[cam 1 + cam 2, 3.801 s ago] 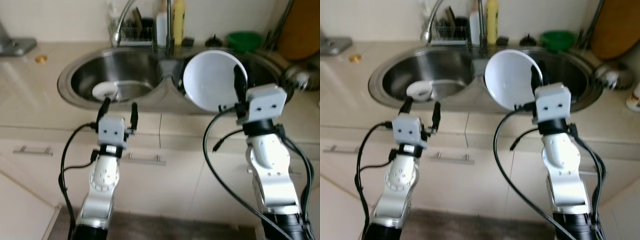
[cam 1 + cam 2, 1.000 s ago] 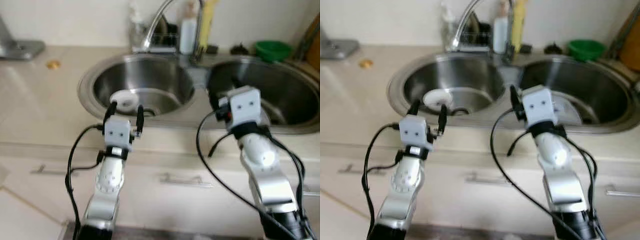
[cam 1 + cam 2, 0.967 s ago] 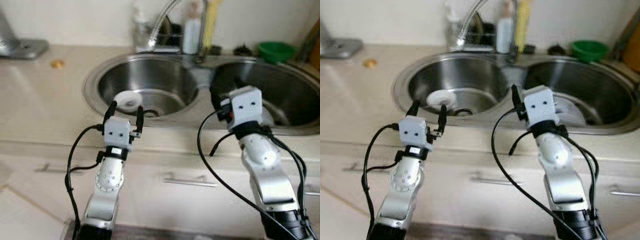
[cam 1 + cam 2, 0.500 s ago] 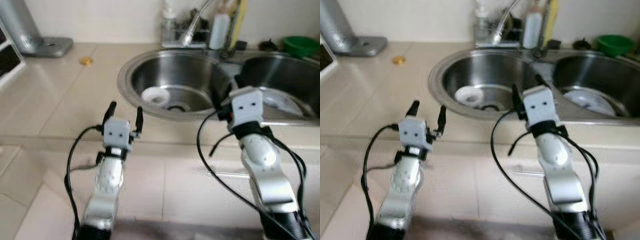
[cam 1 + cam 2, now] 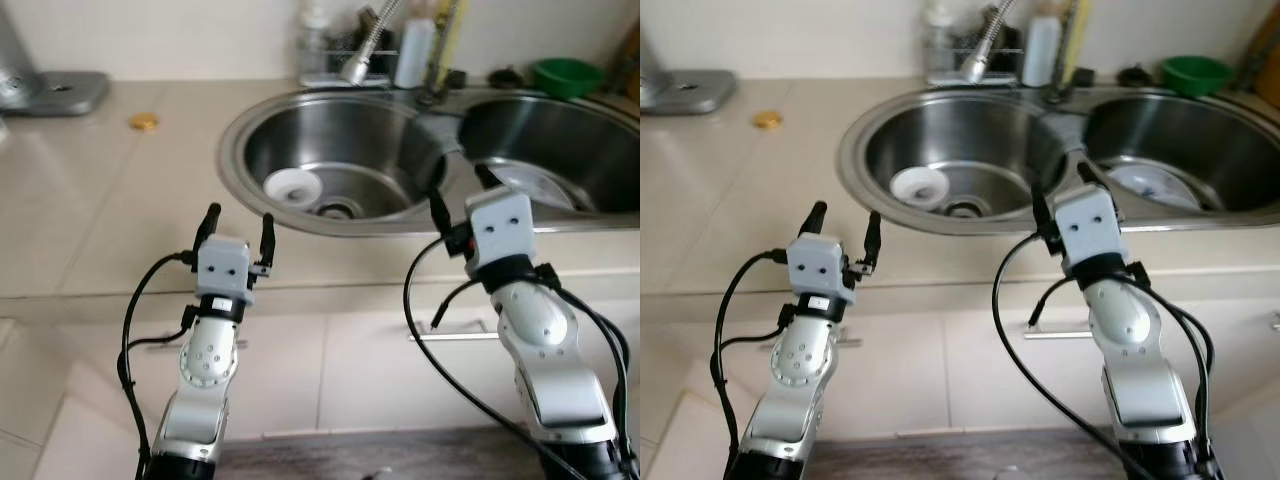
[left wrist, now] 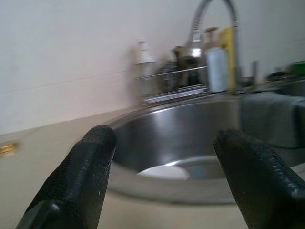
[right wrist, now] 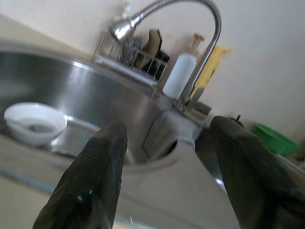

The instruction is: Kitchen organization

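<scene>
A small white bowl [image 5: 292,185] sits in the left basin of the steel double sink [image 5: 232,140]; it also shows in the wrist views as the bowl [image 6: 161,171] and the bowl [image 7: 33,123]. A white plate [image 5: 535,183] lies in the right basin. My left gripper [image 5: 238,222] hovers open and empty over the counter's front edge, just short of the left basin. My right gripper [image 5: 458,192] is open and empty at the sink's front rim, between the two basins and beside the plate.
A faucet [image 5: 362,50], bottles and a wire rack stand behind the sink. A green bowl [image 5: 567,75] sits at the back right. A small gold disc [image 5: 143,122] and a grey appliance base [image 5: 50,90] rest on the beige counter [image 5: 90,200] to the left. Cabinet fronts are below.
Earlier my right gripper held the white plate upright over the right basin; now the plate lies in that basin and the gripper is empty. The camera has shifted sideways.
</scene>
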Tool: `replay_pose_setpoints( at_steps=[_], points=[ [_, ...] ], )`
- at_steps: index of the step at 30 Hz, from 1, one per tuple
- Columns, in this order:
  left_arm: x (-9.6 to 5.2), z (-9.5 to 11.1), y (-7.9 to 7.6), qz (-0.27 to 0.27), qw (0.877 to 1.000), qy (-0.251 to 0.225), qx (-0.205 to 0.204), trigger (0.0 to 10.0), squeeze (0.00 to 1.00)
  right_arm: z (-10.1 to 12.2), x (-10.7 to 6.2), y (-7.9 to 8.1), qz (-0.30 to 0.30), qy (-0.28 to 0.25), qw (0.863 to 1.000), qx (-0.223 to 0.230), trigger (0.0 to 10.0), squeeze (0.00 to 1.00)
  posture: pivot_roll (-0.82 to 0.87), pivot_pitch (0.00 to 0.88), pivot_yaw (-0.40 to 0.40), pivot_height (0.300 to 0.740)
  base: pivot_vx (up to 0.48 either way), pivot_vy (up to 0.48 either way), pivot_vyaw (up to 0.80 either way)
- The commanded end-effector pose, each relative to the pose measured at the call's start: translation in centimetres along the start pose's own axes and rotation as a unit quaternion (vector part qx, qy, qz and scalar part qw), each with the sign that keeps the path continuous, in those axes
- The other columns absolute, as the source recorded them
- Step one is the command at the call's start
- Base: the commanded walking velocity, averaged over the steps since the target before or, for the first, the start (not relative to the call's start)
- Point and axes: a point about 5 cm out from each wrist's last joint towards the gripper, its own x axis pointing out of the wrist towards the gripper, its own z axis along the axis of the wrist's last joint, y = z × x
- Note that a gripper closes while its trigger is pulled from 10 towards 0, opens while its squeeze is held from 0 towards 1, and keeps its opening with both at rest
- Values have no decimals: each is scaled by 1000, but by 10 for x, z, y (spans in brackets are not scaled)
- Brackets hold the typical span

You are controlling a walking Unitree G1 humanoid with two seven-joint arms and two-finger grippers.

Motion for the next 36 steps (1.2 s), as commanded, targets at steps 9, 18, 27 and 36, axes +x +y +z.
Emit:
replay_pose_setpoints(
  at_steps=[9,18,27,36],
  points=[
    [2,2,0,-4,1000,-6,5,10000,0,13,2,10,29,-31,999,-10,10000,0,-193,0,8,740,0,-330,-782],
    [2,2,0,-3,1000,-7,5,10000,0,14,2,12,32,-35,999,-7,10000,0,-187,0,9,740,0,-215,-784],
    [1,2,-1,-12,1000,-5,10,10000,0,15,3,12,22,-43,999,-2,10000,0,-189,0,17,740,0,-53,-781],
    [1,2,-1,-12,1000,-4,11,10000,0,14,3,11,18,-44,999,-3,10000,0,-189,0,17,740,0,-480,-781]
  ],
)
